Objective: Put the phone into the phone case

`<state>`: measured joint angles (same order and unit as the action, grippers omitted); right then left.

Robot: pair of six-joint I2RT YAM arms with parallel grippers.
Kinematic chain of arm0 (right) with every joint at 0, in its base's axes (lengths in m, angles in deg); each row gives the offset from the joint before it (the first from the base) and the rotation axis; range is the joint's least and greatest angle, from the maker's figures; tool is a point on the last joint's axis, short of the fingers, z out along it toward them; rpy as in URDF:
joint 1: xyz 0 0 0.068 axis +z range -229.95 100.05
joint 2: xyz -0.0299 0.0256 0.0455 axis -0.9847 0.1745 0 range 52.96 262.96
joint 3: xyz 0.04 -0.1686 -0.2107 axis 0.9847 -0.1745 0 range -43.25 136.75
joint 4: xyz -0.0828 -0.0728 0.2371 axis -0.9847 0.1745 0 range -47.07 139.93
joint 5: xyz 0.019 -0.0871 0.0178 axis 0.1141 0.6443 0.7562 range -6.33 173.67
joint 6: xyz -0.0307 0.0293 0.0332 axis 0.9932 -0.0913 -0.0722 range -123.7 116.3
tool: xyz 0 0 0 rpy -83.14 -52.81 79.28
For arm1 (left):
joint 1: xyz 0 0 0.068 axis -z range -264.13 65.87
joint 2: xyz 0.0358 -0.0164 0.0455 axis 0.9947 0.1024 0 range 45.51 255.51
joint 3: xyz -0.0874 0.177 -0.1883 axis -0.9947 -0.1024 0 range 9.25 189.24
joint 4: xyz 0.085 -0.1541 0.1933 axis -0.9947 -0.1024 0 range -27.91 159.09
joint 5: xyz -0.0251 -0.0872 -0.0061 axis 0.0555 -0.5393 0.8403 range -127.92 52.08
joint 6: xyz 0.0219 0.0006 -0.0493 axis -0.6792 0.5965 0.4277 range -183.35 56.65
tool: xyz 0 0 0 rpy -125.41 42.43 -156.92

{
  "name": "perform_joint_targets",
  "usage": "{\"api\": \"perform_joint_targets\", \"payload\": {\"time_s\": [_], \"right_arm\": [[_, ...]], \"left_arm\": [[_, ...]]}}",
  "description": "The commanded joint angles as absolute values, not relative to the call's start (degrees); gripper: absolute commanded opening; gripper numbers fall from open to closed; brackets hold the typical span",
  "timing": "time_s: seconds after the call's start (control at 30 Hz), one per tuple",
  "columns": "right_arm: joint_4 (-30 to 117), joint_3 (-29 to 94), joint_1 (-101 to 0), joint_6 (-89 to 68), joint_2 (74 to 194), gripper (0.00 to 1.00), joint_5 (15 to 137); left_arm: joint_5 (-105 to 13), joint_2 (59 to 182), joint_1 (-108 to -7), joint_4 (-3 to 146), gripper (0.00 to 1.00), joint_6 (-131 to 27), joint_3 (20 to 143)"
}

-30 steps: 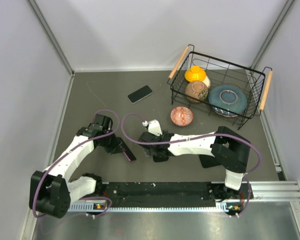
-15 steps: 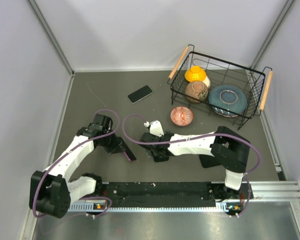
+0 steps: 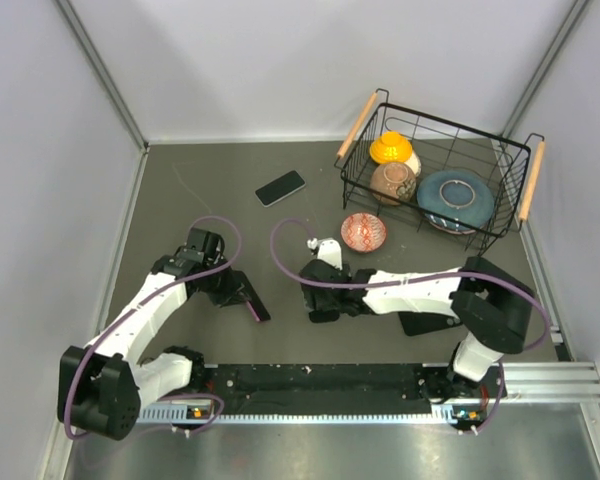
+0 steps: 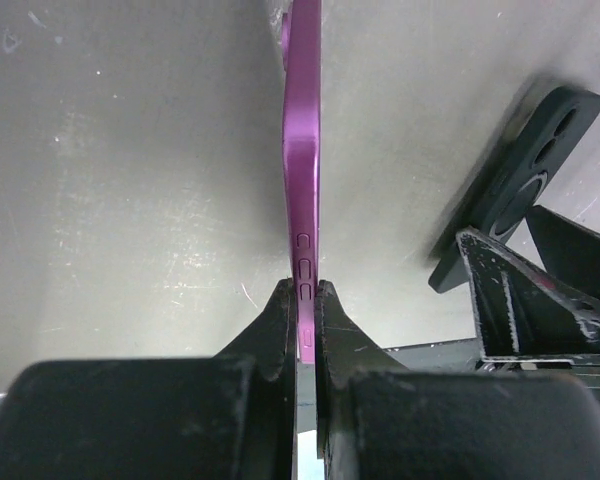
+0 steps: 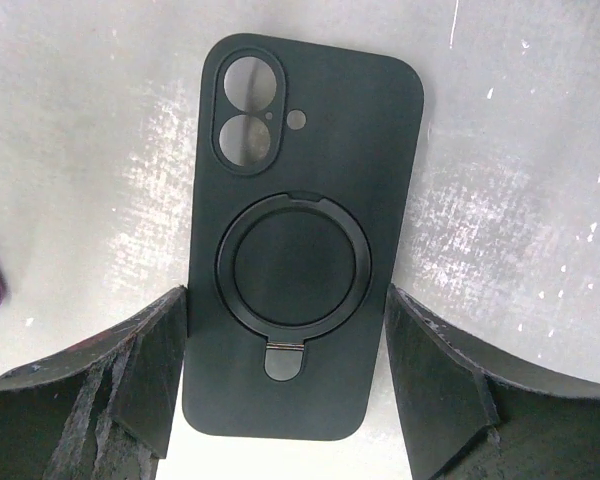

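The left gripper (image 4: pixel 302 292) is pressed tight on the end of the purple phone (image 4: pixel 302 150), which it holds on edge. The right gripper (image 5: pixel 285 320) stands spread, one finger on either side of the black case (image 5: pixel 310 130). The case lies flat on the table (image 5: pixel 510 150), back up, near the phone

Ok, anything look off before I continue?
The black case lies back up, ring stand showing, so its opening seems to face the table. The right gripper straddles it; the left gripper pinches the purple phone on edge.
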<state>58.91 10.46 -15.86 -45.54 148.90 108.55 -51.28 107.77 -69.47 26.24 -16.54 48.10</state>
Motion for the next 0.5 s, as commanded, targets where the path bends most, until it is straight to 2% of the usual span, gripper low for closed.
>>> {"api": "perform_joint_targets", "payload": {"time_s": [0.0, 0.1, 0.27, 0.47], "right_arm": [[54.09, 5.01, -18.78, -47.29, 145.6, 0.57, 101.34], [49.27, 1.24, -20.18, -47.46, 142.35, 0.57, 97.65], [26.3, -11.24, -24.66, -51.5, 136.21, 0.56, 83.88], [18.32, -22.32, -29.59, -55.46, 130.92, 0.57, 78.75]], "left_arm": [[-48.9, 105.28, -69.89, 27.7, 0.0, -19.67, 48.36], [-50.04, 104.84, -69.98, 28.13, 0.0, -20.1, 48.36], [-57.86, 102.56, -70.06, 33.23, 0.0, -21.69, 47.13], [-60.15, 100.62, -70.06, 34.64, 0.0, -21.78, 46.86]]}}
